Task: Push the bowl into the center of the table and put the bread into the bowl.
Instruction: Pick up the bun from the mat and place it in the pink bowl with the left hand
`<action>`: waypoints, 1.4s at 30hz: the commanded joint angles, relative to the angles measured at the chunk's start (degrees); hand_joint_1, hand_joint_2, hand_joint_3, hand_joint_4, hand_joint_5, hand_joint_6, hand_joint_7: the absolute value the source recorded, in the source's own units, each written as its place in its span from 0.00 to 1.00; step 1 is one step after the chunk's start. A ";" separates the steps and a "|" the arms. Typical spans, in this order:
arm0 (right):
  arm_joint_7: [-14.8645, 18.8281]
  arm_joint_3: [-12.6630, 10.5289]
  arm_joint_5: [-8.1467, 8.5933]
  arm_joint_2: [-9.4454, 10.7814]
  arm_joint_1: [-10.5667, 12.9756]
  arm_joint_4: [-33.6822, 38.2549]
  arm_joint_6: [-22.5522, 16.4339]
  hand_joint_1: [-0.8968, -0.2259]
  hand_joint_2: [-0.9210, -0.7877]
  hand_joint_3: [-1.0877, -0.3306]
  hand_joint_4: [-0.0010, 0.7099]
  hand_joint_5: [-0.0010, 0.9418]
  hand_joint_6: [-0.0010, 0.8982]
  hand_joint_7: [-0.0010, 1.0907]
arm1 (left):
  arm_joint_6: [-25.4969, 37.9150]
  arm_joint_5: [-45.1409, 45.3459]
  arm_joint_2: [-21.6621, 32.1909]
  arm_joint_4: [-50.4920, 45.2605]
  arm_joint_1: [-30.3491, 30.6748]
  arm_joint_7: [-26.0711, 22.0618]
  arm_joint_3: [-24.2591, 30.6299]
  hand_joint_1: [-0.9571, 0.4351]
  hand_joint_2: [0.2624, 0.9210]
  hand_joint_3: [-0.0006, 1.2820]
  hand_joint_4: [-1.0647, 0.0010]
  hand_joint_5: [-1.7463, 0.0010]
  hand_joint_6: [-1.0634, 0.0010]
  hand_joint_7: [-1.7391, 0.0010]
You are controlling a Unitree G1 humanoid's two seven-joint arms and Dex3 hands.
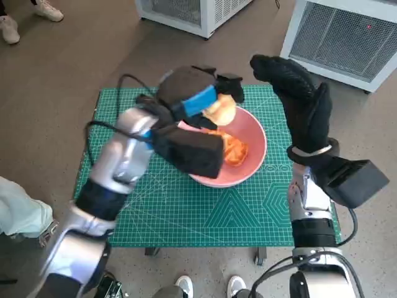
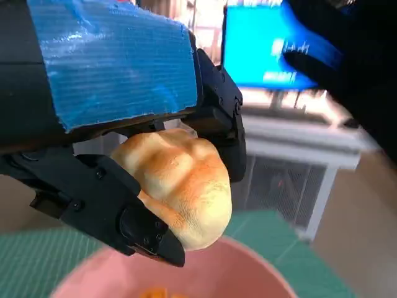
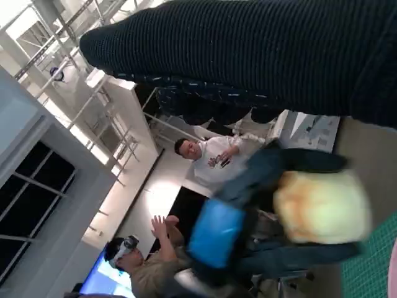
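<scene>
**A:** Item one, the bread?

**B:** Bread roll (image 2: 177,186), golden crust, one piece. It is clamped in the left hand (image 1: 197,99), between the black fingers (image 2: 99,202) below and the palm under the blue tape above. It hangs over the far rim of the pink bowl (image 1: 254,133), clear of it (the left wrist view shows rim beneath the roll with a gap between). My reading: it is held high so it can pass the wall and drop inside.

**B:** Item two, the bowl: on the green cutting mat (image 1: 186,211), about mid-table, slightly toward the right. Something orange (image 1: 234,150) already lies in it; I cannot tell what it is.

**A:** So the push is done?

**B:** Judged done, or near enough. What remains is the release.

**A:** Item three, the right hand?

**B:** Right hand (image 1: 298,99), black knitted glove, raised off the table beside the bowl's right side. It holds nothing and touches nothing, with its fingers loosely extended. It probably stands aside to leave the left arm room.

**A:** Anything else?

**B:** Two people (image 3: 186,205) show in the right wrist view, well behind the work.
</scene>
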 commanded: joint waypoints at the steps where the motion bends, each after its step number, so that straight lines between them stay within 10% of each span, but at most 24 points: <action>1: 0.69 -0.47 0.05 -0.13 1.44 0.98 -0.06 0.29 0.00 0.47 0.32 0.00 0.03 0.53 | -1.59 0.76 -1.66 4.40 -1.10 2.63 -1.69 0.69 1.00 0.04 0.32 0.33 0.40 0.36; 19: 1.81 -1.58 1.09 0.01 1.48 1.61 0.05 0.28 0.00 0.48 0.32 0.00 0.05 0.50 | -3.90 -2.83 -5.64 19.34 -2.87 -0.19 -2.67 0.69 1.00 0.12 0.46 0.26 0.50 0.28; 24: 1.89 -1.63 1.05 0.10 1.34 1.85 0.15 0.28 0.00 0.48 0.32 0.00 0.06 0.49 | -0.89 -4.68 -5.57 17.40 -2.39 -5.05 -2.24 0.60 0.92 0.05 0.66 0.83 0.64 0.78; 26: 1.89 -1.61 1.01 0.17 1.30 1.85 0.19 0.28 0.00 0.48 0.32 0.00 0.06 0.49 | -0.12 -4.99 -5.37 16.18 -2.04 -5.96 -2.05 0.58 0.90 0.03 0.69 0.91 0.64 0.85; 42: 1.43 -1.38 0.49 0.45 1.11 1.69 0.02 0.28 0.00 0.48 0.32 0.00 0.06 0.48 | -5.01 -8.44 -1.62 8.22 2.86 -2.28 2.01 0.41 0.85 0.00 0.82 1.00 0.68 0.97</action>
